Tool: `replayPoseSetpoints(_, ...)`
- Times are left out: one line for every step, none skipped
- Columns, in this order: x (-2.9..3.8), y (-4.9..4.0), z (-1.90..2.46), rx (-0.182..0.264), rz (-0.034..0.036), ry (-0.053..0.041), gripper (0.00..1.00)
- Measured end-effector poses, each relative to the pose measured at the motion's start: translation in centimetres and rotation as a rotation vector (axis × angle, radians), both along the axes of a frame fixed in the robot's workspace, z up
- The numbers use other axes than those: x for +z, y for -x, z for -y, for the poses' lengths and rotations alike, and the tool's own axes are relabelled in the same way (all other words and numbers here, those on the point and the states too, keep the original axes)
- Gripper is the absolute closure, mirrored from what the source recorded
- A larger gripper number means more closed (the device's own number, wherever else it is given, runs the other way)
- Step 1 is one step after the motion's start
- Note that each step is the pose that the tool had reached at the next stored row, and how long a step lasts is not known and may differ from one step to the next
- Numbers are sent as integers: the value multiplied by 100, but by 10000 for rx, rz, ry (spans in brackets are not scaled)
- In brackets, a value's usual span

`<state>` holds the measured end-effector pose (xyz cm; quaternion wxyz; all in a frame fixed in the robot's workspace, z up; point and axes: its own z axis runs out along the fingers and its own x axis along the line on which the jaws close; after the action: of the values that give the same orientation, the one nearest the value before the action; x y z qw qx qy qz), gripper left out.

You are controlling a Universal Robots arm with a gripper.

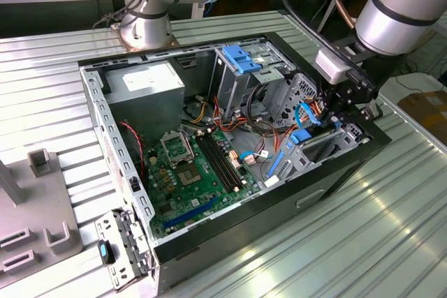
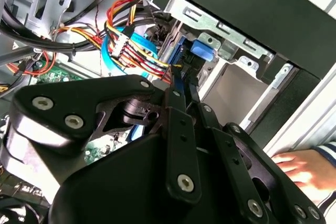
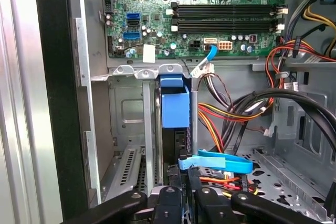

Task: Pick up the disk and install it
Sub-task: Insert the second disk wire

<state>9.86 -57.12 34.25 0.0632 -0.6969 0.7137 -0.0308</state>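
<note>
We are holding the disk (image 3: pixel 174 109) still in the drive bay (image 3: pixel 149 129); our hand (image 3: pixel 184 195) is seemingly clamping its rear edge.

I count one open computer case (image 1: pixel 230 242) on the one ribbed metal bench (image 1: pixel 363 242). Inside it lies one green motherboard (image 1: pixel 195 179) with one processor socket (image 1: pixel 174 146) and four long memory slots (image 1: pixel 222 162). One grey power supply box (image 1: pixel 143 88) sits at the far left corner. One disk (image 3: pixel 173 109) with blue rails stands in its bay beneath my one gripper (image 3: pixel 181 203). One person's hand (image 2: pixel 296 167) rests near the case in the second wrist view.
</note>
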Motion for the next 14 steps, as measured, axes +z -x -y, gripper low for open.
replayPoseSetpoints(-1, 0, 0, -1, -1, 0, 83)
replayPoseSetpoints(2, 0, 0, 0, -1, -1, 83)
replayPoseSetpoints(21, 0, -1, 0, 0, -12, 83)
replayPoseSetpoints(73, 0, -2, 0, -1, 0, 83)
replayPoseSetpoints(76, 0, -2, 0, 0, -4, 83)
replayPoseSetpoints(74, 3, -1, 0, 0, 0, 83)
replayPoseSetpoints(53, 5, -2, 1, 0, 0, 83)
replayPoseSetpoints(42, 6, -1, 0, 0, 0, 83)
replayPoseSetpoints(35, 6, -2, 0, 0, 1, 83)
replayPoseSetpoints(27, 6, -1, 0, -1, 2, 83)
replayPoseSetpoints(22, 6, -2, 0, -1, 4, 83)
replayPoseSetpoints(20, 7, -1, 0, -1, 4, 83)
replayPoseSetpoints(19, 7, -1, 0, -1, 3, 83)
replayPoseSetpoints(17, 7, -1, 0, 0, 0, 83)
